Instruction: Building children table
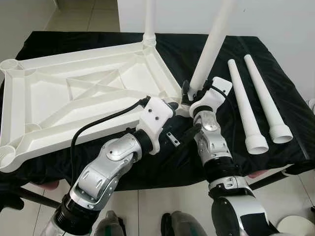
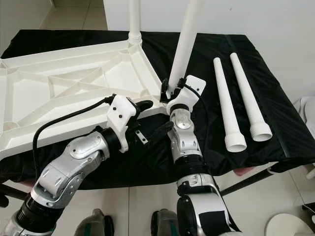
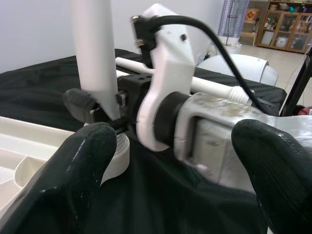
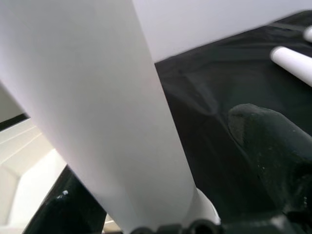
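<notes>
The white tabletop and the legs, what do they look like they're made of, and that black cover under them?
The tabletop looks like moulded plastic: matte white, with ribbed bracing underneath. The loose legs seem to be the same plastic, smooth tapered tubes with threaded ends. The black cover looks like thin fabric, since it creases and drapes over the edges.

A black cloth [image 1: 256, 54] covers the table, which stands against a plain white wall [image 1: 275, 19]. Pale floor tiles [image 1: 78, 14] run underneath. Across the room stands a wooden shelf unit [image 3: 285, 22].

Head cameras look down on the tabletop [image 1: 74, 88]; both wrist cameras closely share the upright leg [image 3: 95, 58].
</notes>
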Controlling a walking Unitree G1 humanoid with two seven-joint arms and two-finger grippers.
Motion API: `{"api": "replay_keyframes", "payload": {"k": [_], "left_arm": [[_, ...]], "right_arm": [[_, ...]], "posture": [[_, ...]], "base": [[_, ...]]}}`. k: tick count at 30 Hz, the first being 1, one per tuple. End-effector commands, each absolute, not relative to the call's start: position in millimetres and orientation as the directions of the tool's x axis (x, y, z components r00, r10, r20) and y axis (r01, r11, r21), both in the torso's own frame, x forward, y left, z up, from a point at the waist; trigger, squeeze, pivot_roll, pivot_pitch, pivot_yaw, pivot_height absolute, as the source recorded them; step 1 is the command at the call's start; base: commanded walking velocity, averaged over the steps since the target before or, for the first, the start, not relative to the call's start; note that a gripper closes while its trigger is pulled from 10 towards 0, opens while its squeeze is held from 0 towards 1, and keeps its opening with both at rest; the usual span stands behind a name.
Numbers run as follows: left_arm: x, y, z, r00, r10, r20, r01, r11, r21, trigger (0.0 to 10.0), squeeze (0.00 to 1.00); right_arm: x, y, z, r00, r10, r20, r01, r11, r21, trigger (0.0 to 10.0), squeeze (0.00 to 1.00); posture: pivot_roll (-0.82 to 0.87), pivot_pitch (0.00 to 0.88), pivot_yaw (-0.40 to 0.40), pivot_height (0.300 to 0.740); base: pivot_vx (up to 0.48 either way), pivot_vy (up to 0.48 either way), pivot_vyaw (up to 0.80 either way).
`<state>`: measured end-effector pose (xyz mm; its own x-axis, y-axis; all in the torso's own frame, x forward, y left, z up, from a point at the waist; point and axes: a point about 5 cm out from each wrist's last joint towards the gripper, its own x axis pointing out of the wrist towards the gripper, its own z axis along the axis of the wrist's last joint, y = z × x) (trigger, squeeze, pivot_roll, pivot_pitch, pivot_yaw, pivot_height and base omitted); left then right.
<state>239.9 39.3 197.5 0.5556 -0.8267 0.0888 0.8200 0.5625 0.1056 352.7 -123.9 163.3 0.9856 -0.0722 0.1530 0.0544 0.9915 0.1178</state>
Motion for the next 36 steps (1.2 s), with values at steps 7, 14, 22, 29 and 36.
{"api": "replay_keyframes", "payload": {"k": [7, 14, 22, 29, 36], "left_arm": [[246.5, 42.7, 194.4, 0.576, -0.815, 0.068, 0.804, 0.579, 0.135, 10.0, 0.00], [260.5, 44.7, 189.8, 0.632, -0.774, 0.034, 0.761, 0.629, 0.158, 10.0, 0.00], [277.6, 45.4, 180.7, 0.690, -0.723, -0.032, 0.716, 0.676, 0.175, 10.0, 0.00], [298.8, 42.7, 169.0, 0.750, -0.651, -0.118, 0.660, 0.724, 0.201, 10.0, 0.00], [312.7, 41.0, 161.0, 0.776, -0.602, -0.187, 0.631, 0.737, 0.243, 10.0, 0.00]], "right_arm": [[342.0, -141.2, 159.6, 0.982, -0.038, 0.187, 0.016, 0.993, 0.117, 10.0, 0.00], [329.6, -155.8, 155.5, 0.974, 0.065, 0.216, -0.088, 0.991, 0.098, 10.0, 0.00], [314.8, -165.6, 149.8, 0.972, 0.077, 0.224, -0.096, 0.992, 0.078, 10.0, 0.00], [290.2, -171.4, 143.4, 0.964, 0.125, 0.236, -0.157, 0.980, 0.121, 10.0, 0.00], [279.5, -181.1, 136.9, 0.969, 0.130, 0.210, -0.156, 0.981, 0.112, 10.0, 0.00]], "posture": [[-0.11, 0.058, -0.023, 0.740], [-0.12, 0.058, -0.013, 0.740], [-0.13, 0.061, -0.007, 0.740], [-0.15, 0.059, 0.007, 0.740], [-0.16, 0.056, 0.016, 0.740]], "base": [[0.000, 0.000, 0.00], [0.000, 0.000, 0.00], [0.000, 0.000, 0.00], [0.000, 0.000, 0.00], [0.000, 0.000, 0.00]]}}
